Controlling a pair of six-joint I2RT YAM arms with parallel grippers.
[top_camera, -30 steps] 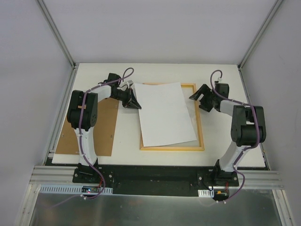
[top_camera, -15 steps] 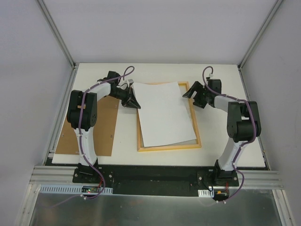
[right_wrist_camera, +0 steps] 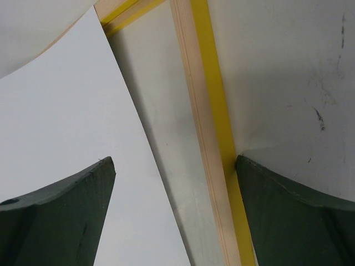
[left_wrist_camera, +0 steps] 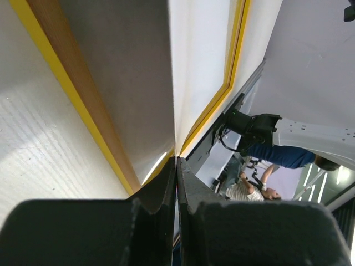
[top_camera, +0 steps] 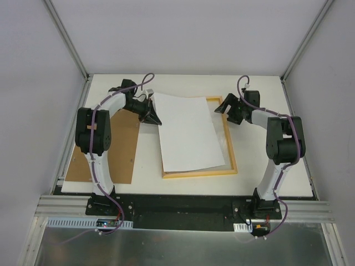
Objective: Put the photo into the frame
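Hidden: the photo (top_camera: 191, 133) shows only a blank white face, so its printed side is out of sight; from overhead it covers the left rail of the frame (top_camera: 229, 145) and part of the far rail
Unclear: whether the right claw's fingers (right_wrist_camera: 299, 216) touch the frame's rail
Photo: askew over the frame's opening, its left edge overhanging the frame's left side and its near edge close to the near rail
Left pose: the left arm (top_camera: 91, 133) stands tall with its forearm reaching to the frame's far left corner; the left claw (top_camera: 152, 117) is clamped tight on the photo's left edge, the thin sheet pinched between the pads in the wrist view
Right pose: the right arm (top_camera: 283, 141) is folded, wrist at the frame's far right corner; the right claw (top_camera: 226, 110) is spread wide, holding nothing, with the frame's right rail and the photo's edge between its fingers
Board: a brown board (top_camera: 119, 158) lies flat well left of the frame, partly under the left arm
Surface: a white surface (top_camera: 266, 160), faintly scuffed just right of the frame
Room: plain pale walls (top_camera: 183, 33) with metal corner posts (top_camera: 66, 39) beyond the frame
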